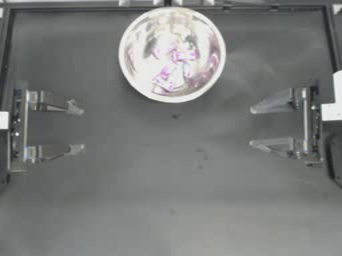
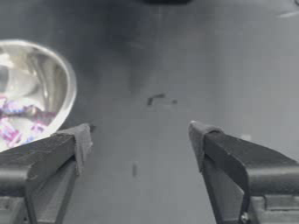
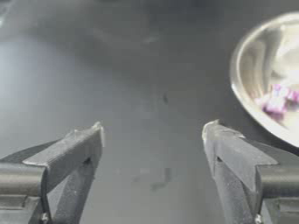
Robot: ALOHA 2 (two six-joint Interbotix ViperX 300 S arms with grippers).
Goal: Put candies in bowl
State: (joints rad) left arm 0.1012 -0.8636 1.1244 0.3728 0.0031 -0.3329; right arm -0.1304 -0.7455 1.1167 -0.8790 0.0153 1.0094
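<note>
The candies (image 1: 172, 62) lie inside the bowl (image 1: 133, 75), near the far edge of the table (image 1: 167, 200), about in the middle. They are hard to make out: the shiny bowl mirrors them, so the pink and white bits blur together and I cannot count them. In both wrist views the bowl is cut off at the side. The left gripper (image 1: 77, 128) sits at the left side, its jaws spread wide with nothing between them. The right gripper (image 1: 256, 125) sits at the right side, also wide apart and holding nothing. The table is dark grey with a few small scuff marks (image 1: 198, 160). A thin rail (image 1: 167, 7) runs along its far edge.
</note>
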